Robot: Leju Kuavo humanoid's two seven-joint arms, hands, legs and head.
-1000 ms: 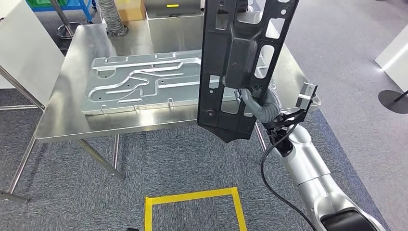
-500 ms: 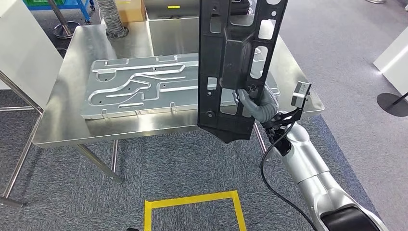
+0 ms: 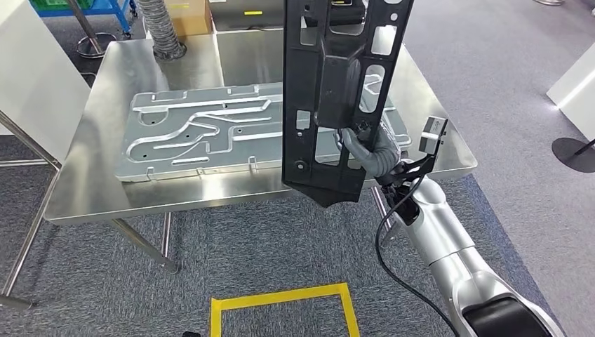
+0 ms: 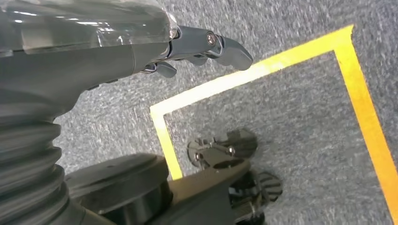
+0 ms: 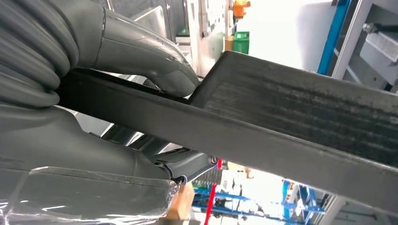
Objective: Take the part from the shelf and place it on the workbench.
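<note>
One black part (image 3: pixel 337 91) is being gripped upright by the right hand (image 3: pixel 372 151) above the workbench (image 3: pixel 98 189) near edge, over the metal plate (image 3: pixel 203 133); pickup is judged done, placement pending, left hand (image 4: pixel 187 47) hanging loosely open.

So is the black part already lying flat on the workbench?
No: in the head view the right hand holds the black part upright in the air above the workbench, beside the silver panel.
</note>
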